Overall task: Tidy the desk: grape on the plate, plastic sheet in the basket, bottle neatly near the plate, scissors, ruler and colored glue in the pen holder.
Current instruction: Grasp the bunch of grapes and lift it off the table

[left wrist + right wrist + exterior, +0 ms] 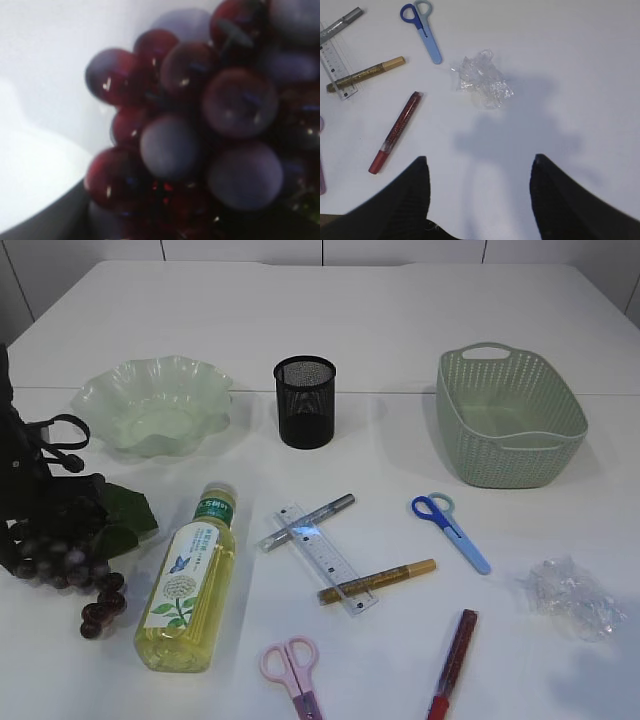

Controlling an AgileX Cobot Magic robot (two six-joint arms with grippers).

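A bunch of dark red grapes (70, 565) with a green leaf lies at the table's left edge. My left gripper (45, 505) is down on top of it. The grapes (200, 125) fill the left wrist view, and the jaws are hidden there. My right gripper (477, 162) is open and empty above bare table, with the crumpled plastic sheet (482, 80) ahead of it. The sheet (572, 597) lies at the right. The bottle (190, 580) lies on its side. The ruler (325, 558), blue scissors (452, 530), pink scissors (293, 670) and glue pens lie mid-table.
The green wavy plate (150, 405), black mesh pen holder (305, 400) and green basket (510, 420) stand in a row at the back. Silver (310, 522), gold (378, 581) and red (453, 650) glue pens lie around the ruler.
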